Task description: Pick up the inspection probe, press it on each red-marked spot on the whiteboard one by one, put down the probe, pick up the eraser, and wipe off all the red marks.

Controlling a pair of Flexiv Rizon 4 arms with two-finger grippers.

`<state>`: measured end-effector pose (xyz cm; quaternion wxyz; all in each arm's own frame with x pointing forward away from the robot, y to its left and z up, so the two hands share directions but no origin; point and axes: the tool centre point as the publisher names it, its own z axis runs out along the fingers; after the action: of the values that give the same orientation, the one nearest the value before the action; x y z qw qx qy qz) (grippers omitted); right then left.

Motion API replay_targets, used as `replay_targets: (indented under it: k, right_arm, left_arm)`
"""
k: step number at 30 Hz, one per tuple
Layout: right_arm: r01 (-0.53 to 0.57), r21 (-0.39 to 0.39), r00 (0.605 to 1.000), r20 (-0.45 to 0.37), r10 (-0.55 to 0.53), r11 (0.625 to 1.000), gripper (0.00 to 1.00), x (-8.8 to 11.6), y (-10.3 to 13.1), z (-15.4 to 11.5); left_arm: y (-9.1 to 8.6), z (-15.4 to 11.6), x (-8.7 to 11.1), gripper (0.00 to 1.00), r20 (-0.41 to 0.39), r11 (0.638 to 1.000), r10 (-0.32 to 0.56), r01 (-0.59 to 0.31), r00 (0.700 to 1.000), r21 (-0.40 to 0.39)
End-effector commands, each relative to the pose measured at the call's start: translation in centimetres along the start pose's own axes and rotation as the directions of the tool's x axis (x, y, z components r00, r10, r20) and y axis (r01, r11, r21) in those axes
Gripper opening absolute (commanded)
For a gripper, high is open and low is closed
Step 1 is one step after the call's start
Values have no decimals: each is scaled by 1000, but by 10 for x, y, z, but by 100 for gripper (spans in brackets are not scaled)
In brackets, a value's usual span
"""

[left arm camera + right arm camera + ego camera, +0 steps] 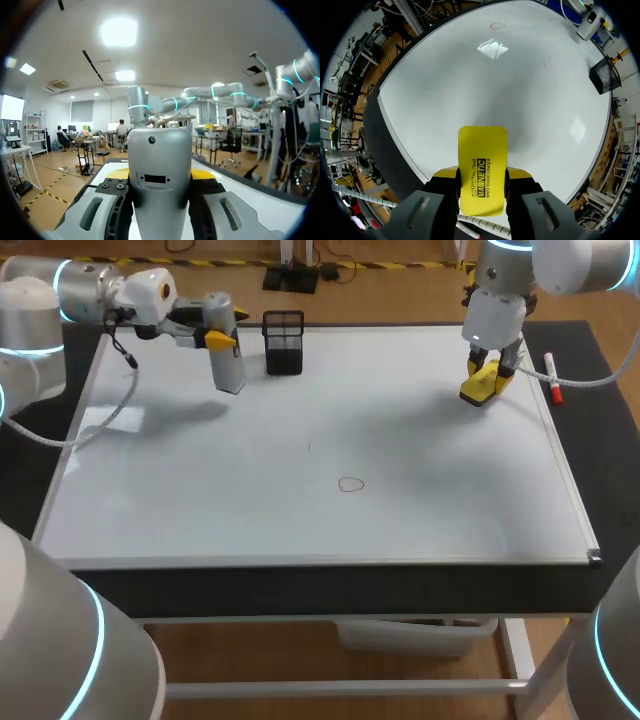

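My left arm comes in at the back left corner, and my left pincer [218, 339] is clenched on the probe [229, 368], a silver-grey cylinder. It hangs tilted above the board [200, 490] with its lower end pointing down, clear of the surface. In the left wrist view the probe [160, 170] fills the space between my two yellow tips, and both press against its sides. Just beside the probe, at the board's back edge, stands a black mesh basket [284, 342]. Near the middle of the board there is a small mark [350, 484], a thin outlined loop, well apart from both arms. A tiny fleck [309, 447] lies a little behind it. At the back right, my right pincer [484, 380] is clamped on the yellow eraser [478, 388], held low over the board. It does not touch. In the right wrist view the eraser [482, 167] sticks out ahead of my fingers, gripped from both sides, with the loop [497, 25] far ahead across the white surface. A red-capped marker [551, 377] lies just beside the eraser, along the board's right edge.
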<state>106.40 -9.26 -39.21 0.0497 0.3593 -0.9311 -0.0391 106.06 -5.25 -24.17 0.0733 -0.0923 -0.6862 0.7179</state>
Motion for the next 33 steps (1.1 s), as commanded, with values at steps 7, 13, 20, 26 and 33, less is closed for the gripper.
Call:
replay_targets:
  k: [7,13,20,26,33]
  right_arm:
    - [1,2,1000,-2,-1,1000,0,1,0,-1]
    - [1,2,1000,-2,-1,1000,0,1,0,-1]
    - [1,2,1000,-2,-1,1000,0,1,0,-1]
    - [34,11,999,-11,-34,999,0,-8,14,2]
    - [76,8,997,-7,-76,997,0,-8,40,10]
  left_arm:
    - [0,-22,15,0,294,1000,-8,13,956,-14]
    - [0,-24,23,0,307,999,2,9,952,-34]
    - [0,-24,23,0,307,999,2,9,952,-34]
    - [0,-24,23,0,307,999,2,9,952,-34]
    - [0,-24,23,0,307,999,2,9,952,-34]
